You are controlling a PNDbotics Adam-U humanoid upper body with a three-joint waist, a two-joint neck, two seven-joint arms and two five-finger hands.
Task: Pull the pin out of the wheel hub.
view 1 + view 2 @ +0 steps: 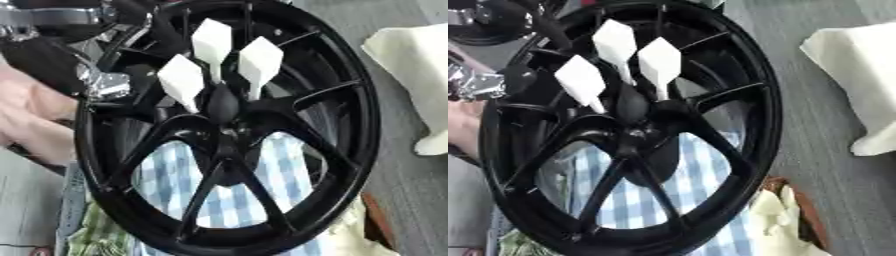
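Note:
A black spoked wheel hub [360, 125] stands tilted and fills most of the view. Three white pins with thick cube-like heads stick out of its black centre boss [223, 105]: one at the left [181, 80], one in the middle [212, 40], one at the right [261, 61]. My left arm [52, 20], black with silver joints, comes in from the upper left. A silver part of my left hand [105, 83] lies against the rim's left side, away from the pins. My right hand does not show.
A folded pink cloth [26, 117] is at the wheel's left edge. A blue-and-white checked cloth [236, 195] shows through the spokes. A draped cream cloth is above the grey floor at right, and a cream glove-like thing [776, 220] at lower right.

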